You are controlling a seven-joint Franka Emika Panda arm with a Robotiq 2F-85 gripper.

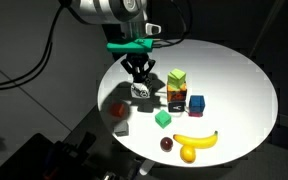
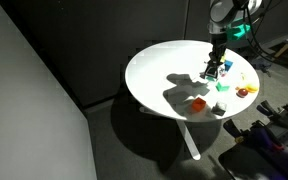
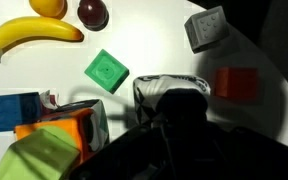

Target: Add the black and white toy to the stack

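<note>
Dim room, spotlit white table (image 1: 239,85) overexposed | hard dark shadows on it | wrist-view foreground blurred, low resolution

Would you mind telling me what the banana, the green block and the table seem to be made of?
Banana: probably moulded plastic, mostly yellow with a slight sheen. Green block: painted wood or plastic, I cannot tell which; flat even colour, crisp edges. Table: smooth white top, perhaps laminate; even, seamless surface.

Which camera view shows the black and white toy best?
The wrist view: the black and white toy is close and large, its lower part hidden. In both exterior views it is only a small spot under the gripper.
</note>
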